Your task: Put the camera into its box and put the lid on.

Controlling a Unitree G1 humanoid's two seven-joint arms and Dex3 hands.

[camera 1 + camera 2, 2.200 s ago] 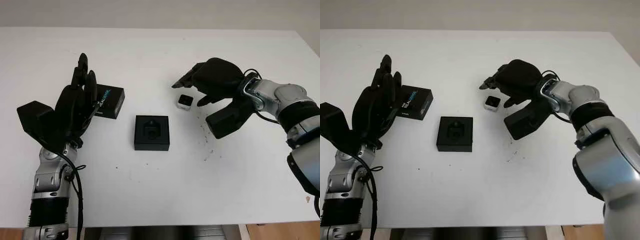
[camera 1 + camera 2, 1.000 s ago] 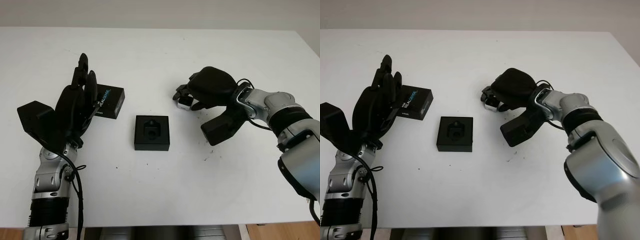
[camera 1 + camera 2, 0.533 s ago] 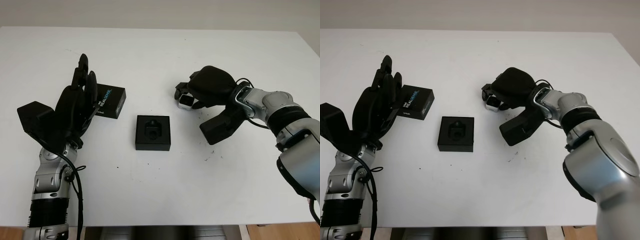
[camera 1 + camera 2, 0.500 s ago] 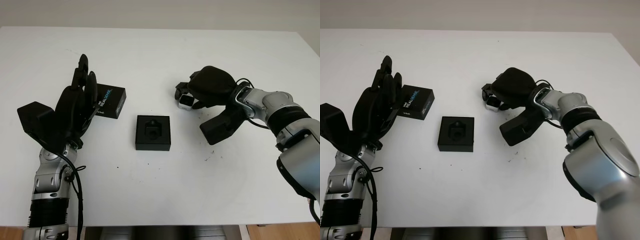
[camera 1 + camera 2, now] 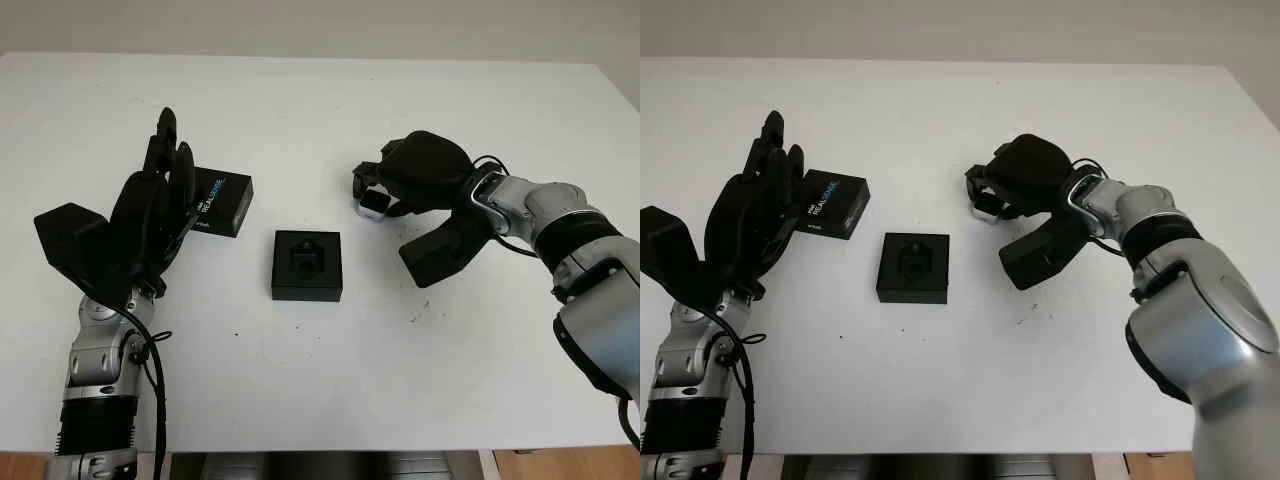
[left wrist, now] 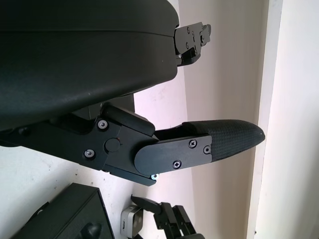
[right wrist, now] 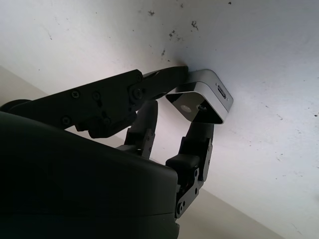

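Right hand (image 5: 415,175) sits right of table centre, fingers (image 7: 197,137) clamped on the camera (image 5: 373,203), a small silver cube w/ a dark lens face. Wrist view confirms the grip: one finger along one side of the cube, others pressing the opposite side. Camera is at or just above the table (image 5: 330,370) surface; contact w/ the table cannot be told. Scattered dark specks on the table near that hand.

Box (image 5: 306,265), black, square, stands open approx. at table centre, w/ a moulded insert recess inside. It is to the left of the camera, near but apart from it. Nothing in the recess.

Lid (image 5: 220,201), black w/ white and blue lettering on top, lies flat on the table left of the box and a little farther back, apart from it.

Left hand (image 5: 150,215) is held up at the left side of the table, open, holding nothing; its fingertips overlap the lid's left edge in the head views, but contact cannot be told. Left wrist view shows the box corner and the camera in the other hand's grip beyond.
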